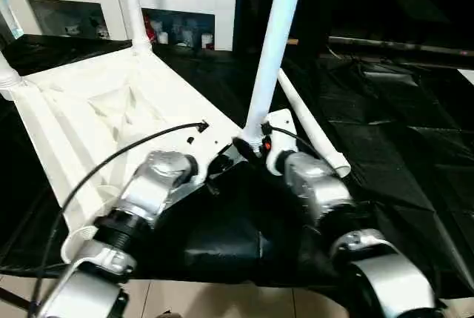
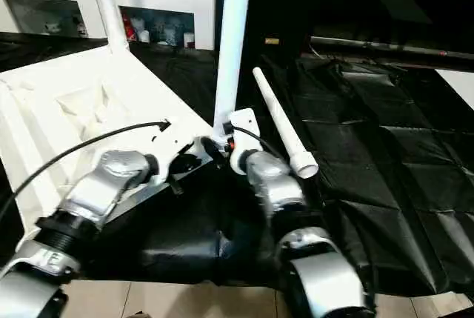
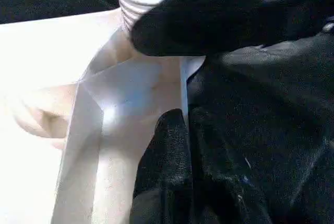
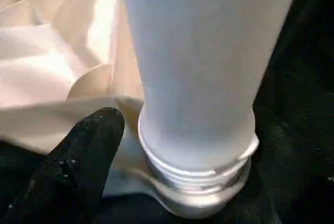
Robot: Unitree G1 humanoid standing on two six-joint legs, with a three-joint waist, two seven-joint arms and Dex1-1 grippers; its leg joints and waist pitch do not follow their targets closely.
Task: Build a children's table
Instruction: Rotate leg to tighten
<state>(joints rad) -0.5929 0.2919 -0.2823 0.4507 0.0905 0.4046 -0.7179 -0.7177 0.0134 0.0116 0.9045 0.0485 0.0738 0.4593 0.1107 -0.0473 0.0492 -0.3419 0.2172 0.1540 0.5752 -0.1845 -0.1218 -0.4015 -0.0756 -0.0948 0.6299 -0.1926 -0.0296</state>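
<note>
The children's table lies upside down on a black sheet [image 1: 385, 155], its white tabletop [image 1: 111, 118] showing the ribbed underside. Three legs stand in corner sockets: one at the far corner [image 1: 133, 7], one at the far left edge of the head view [image 1: 6, 73], and one at the near right corner [image 1: 275, 44], where both arms are working. The fourth leg [image 2: 285, 129] lies loose on the sheet just beside that corner, its wide threaded end toward the robot. The near left corner socket [image 1: 74, 240] looks empty, though the left forearm hides part of it. So the build reads as roughly three quarters done, with one leg left to fit and the table then to be turned upright.

The near right leg may not be fully seated. In the right wrist view its threaded collar [image 4: 195, 174] shows several rings above the socket rim, so it probably needs more turning.

The left gripper [image 1: 222, 166] is closed tight on the tabletop's rim at that corner, apparently steadying it; the rim's thin wall lies between its fingers [image 3: 167, 151]. The right gripper [image 1: 255, 144] sits at the base of the standing leg, one black finger [image 4: 78, 156] just beside the collar. Whether it clasps the leg or stands loose around it I cannot tell.

The plastic is smooth, white and faintly glossy; the legs taper away from their threaded ends.
</note>
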